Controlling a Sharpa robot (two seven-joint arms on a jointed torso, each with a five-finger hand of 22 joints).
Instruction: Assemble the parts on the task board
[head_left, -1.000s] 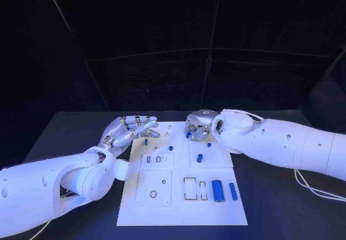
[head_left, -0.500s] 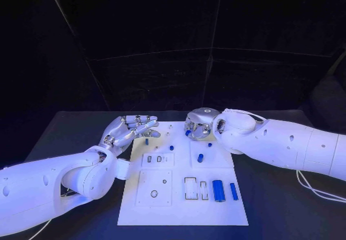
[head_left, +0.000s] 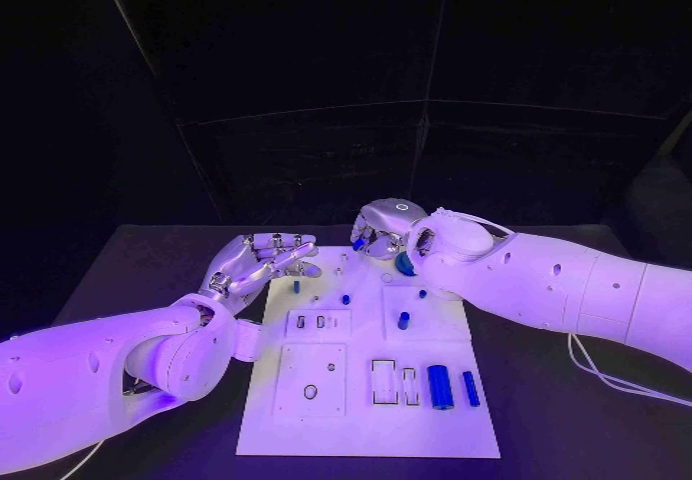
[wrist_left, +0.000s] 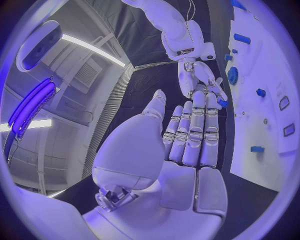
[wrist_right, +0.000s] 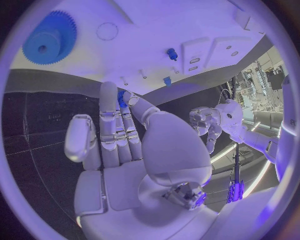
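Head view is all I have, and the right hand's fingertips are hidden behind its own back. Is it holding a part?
Observer: Yes. The right wrist view shows the right hand pinching a small blue part between thumb and a fingertip.
Operator: And the blue sliver beside that wrist?
Observer: A blue gear, sitting on the task board, apart from the fingers.
Operator: Is the left hand's palm empty?
Observer: Yes. In the left wrist view the left hand holds nothing, and its fingers are stretched out.

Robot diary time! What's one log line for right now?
right hand: pinches small blue part over far edge of task board | left hand: holds nothing, fingers apart, beside board | blue gear: on board
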